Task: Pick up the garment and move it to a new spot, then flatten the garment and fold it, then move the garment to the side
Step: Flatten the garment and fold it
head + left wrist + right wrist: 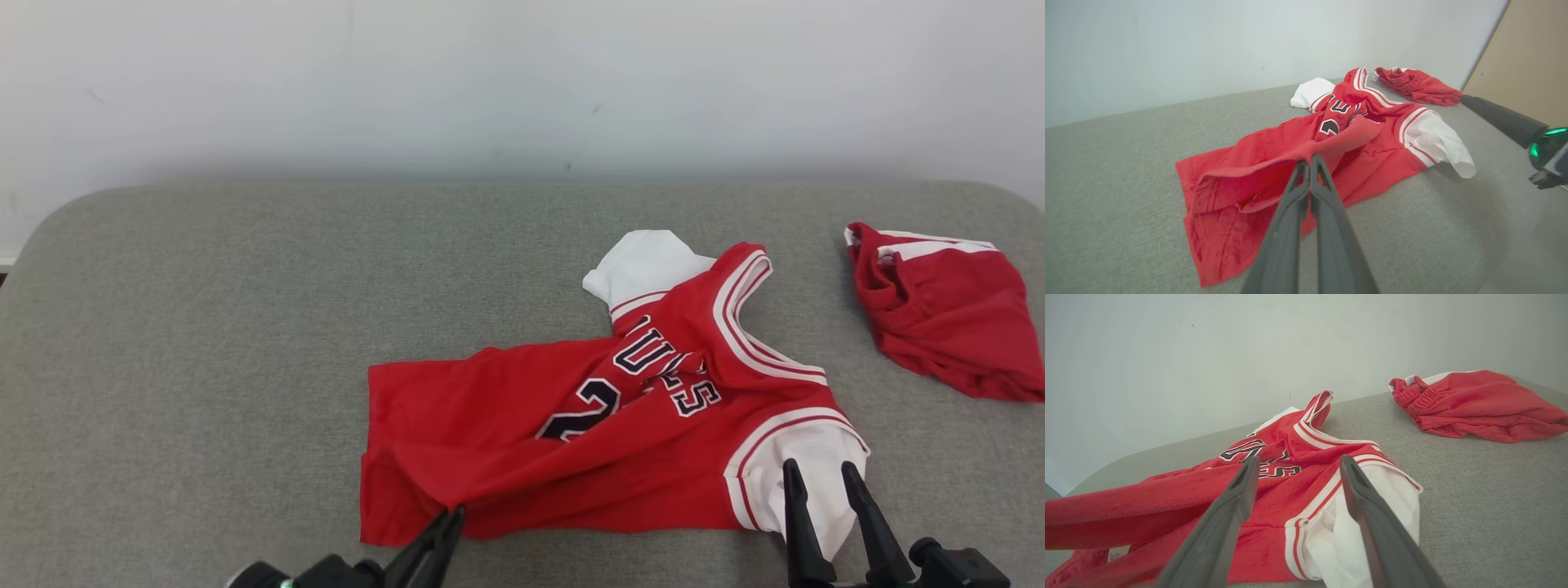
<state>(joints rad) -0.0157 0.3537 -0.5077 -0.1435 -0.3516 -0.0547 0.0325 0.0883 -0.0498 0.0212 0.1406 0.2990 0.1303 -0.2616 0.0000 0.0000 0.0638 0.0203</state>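
Note:
The garment [506, 425] is a red jersey with dark lettering and white sleeves, lying crumpled on the grey padded surface [204, 327]. My left gripper [453, 514] is shut on a raised fold of red cloth at the jersey's near hem; in the left wrist view the two fingers meet at that fold [1308, 159] and the garment [1241, 171] bunches around them. My right gripper [820, 469] stands open over the near white sleeve [816, 490]. In the right wrist view its open fingers [1298, 465] straddle the sleeve's striped trim, with the white sleeve [1396, 498] below.
A second red piece with an elastic waistband, like shorts [939, 318] [1474, 404] [1417, 85], lies crumpled at the far right. A pale wall runs along the back edge. The surface's left third is bare grey padding.

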